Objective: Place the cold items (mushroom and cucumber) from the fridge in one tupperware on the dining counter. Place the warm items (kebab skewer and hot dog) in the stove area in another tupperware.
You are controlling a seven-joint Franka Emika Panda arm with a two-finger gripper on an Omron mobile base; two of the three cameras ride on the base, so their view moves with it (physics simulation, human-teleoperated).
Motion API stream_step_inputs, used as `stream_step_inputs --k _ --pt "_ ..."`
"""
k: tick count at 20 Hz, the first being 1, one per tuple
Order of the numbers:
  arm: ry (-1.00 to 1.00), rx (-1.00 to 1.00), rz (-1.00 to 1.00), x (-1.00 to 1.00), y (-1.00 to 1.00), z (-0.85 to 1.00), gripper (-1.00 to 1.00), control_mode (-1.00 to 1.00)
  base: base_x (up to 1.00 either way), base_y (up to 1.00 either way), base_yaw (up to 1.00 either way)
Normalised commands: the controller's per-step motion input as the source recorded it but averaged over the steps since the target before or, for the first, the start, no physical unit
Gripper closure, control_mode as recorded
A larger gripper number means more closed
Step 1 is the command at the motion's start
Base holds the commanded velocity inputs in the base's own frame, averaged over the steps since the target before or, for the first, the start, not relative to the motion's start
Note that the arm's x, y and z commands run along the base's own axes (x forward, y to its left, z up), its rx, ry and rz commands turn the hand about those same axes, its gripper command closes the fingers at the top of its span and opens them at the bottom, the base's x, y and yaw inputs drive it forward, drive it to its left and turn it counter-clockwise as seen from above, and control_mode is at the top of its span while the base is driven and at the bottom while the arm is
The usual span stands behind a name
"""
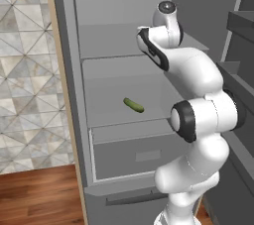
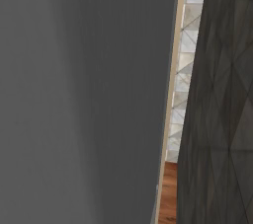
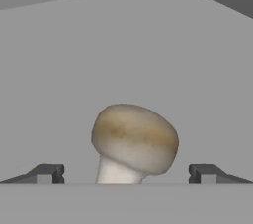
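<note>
Left base view: the white arm is reaching into the tall grey fridge (image 1: 149,45) with grey inner shelves, its forward links extending over an upper shelf. The small dark green, slightly curved cucumber (image 1: 133,105) is lying alone on the shelf below, above the grey drawers, well apart from the arm. A tan side panel (image 1: 62,95) is edging the fridge on its left.

Right base view: a flat dark grey surface, probably the fridge door, is taking up the left, with a tan strip and patterned wall tiles beyond it.

Hand view: the tiny beige-tan mushroom (image 3: 133,141), rounded cap on a short pale stem, is standing tilted on the grey shelf, directly between the two dark fingertips of the gripper (image 3: 126,173). The jaws are standing spread wide, one tip on each side, neither touching the mushroom; nothing is being held.

Judgement: the cold-items step is in hand, at the mushroom pick. The next move appears to call for a short advance, then closing gently on the cap.
</note>
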Motion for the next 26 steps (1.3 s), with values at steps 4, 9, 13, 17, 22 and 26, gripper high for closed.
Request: stream_step_inputs --k 4,9,13,17,22,26 --pt "0.00 0.00 0.00 0.14 0.01 0.00 -1.00 -1.00 0.00 0.00 0.00" --pt "0.00 0.00 0.00 0.00 0.00 -0.06 1.00 -1.00 0.00 0.00 0.00" --pt "0.00 0.00 0.00 0.00 0.00 -0.11 1.00 -1.00 0.00 0.00 0.00" --pt "0.08 0.00 0.00 -0.04 0.00 -0.27 1.00 -1.00 0.00 0.00 0.00" --pt "-0.01 0.00 0.06 -0.57 0.01 -0.04 1.00 -1.00 0.00 0.00 0.00" --pt "-0.01 0.00 0.11 -0.76 0.00 -0.20 1.00 -1.00 0.00 0.00 0.00"
